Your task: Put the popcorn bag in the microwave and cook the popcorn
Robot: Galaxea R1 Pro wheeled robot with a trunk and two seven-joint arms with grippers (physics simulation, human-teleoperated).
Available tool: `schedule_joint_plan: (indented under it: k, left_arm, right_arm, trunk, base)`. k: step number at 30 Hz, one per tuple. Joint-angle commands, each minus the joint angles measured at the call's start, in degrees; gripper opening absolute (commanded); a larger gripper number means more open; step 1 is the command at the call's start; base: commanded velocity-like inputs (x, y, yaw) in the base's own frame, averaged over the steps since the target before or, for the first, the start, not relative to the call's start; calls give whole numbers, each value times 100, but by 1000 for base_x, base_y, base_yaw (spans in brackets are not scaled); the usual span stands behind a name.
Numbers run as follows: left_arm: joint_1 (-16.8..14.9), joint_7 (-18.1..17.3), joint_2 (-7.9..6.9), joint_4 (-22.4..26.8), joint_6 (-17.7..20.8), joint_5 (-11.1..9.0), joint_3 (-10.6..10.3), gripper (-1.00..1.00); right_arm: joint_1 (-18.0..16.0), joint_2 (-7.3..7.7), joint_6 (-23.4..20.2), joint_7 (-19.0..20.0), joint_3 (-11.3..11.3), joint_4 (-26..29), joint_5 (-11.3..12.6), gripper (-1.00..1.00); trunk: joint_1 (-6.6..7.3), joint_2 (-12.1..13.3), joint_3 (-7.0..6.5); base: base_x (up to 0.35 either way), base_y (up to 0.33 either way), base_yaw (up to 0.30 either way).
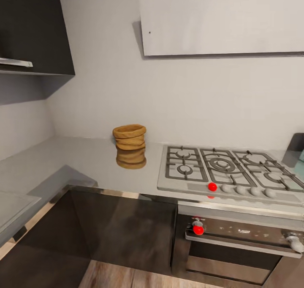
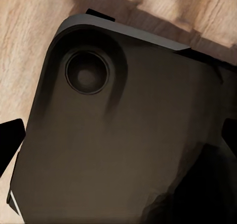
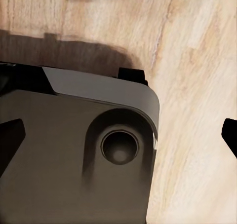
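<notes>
Popcorn bag (image 1: 129,137): squat tan-orange sack with thick rolled rim, upright on countertop (image 1: 76,161), near the back wall, left of the gas hob (image 1: 230,169) and apart from it. Mirrored below itself in the glossy grey worktop. Contents of the mouth not discernible at this angle.

Hidden or cut off:
- Pale blue-white object (image 1: 298,154) at far right edge, beyond the hob; mostly out of frame, identity uncertain.
- Built-in oven (image 1: 240,241) under the hob, lower part cropped; red knob (image 1: 198,228) at left, pale knob (image 1: 295,243) at right.
- Grey wall panel (image 1: 223,21) above the hob, right end cropped.
- Dark upper cabinet (image 1: 33,26) at top left, partly out of frame.

Left gripper (image 2: 118,140): dark fingertips (image 2: 10,140) at opposite edges of the left wrist view, set wide apart, nothing between them; dark robot base (image 2: 123,150) with a round recess below, wood floor (image 2: 29,36) beyond.

Right gripper (image 3: 118,140): dark fingertips (image 3: 10,140) likewise at opposite edges of the right wrist view, spread, holding nothing; same base corner and pale wood planks below.

Surface and room: L-shaped grey reflective worktop with thin edge over dark glossy cabinet fronts (image 1: 122,229); hob with grey grates, one red knob (image 1: 212,187) among grey ones; plain pale walls; wood plank floor.
</notes>
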State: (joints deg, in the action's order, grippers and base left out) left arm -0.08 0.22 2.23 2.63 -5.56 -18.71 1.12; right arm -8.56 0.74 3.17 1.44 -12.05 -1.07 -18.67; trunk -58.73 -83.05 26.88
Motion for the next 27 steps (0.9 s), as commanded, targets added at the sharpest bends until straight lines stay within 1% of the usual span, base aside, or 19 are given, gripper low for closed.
schedule_joint_plan:
  k: [1,2,4,5,7,12,27]
  left_arm:
    - [-1,29,4,1,-14,-19,10,100]
    - [-1,131,9,4,-15,-20,11,100]
    - [-1,449,31,14,-18,-15,11,100]
    - [-1,712,99,17,-22,-10,11,100]
    - [-1,798,132,18,-28,-8,11,100]
    - [-1,852,153,18,-32,-2,9,100]
    - [-1,857,155,27,-33,7,3,100]
  right_arm:
    - [-7,8,45,15,-50,-5,-40,100]
    - [-7,11,84,14,-46,-2,-40,100]
    - [-6,8,155,10,-40,0,-40,100]
    - [-5,6,180,-26,-39,1,-40,100]
    - [-6,5,192,-54,-36,1,-42,100]
    - [-5,6,182,-72,-34,1,-49,100]
    - [-7,11,166,-74,-34,1,-40,100]
  trunk:
    - [0,-3,5]
    - [0,-3,5]
    - [0,-3,5]
    - [0,-3,5]
    - [0,-3,5]
    - [0,-3,5]
    - [330,599,-264]
  base:
    - [0,0,-8]
    - [0,0,-4]
    - [0,0,-2]
    - [0,0,0]
    - [0,0,0]
    - [0,0,0]
    - [0,0,0]
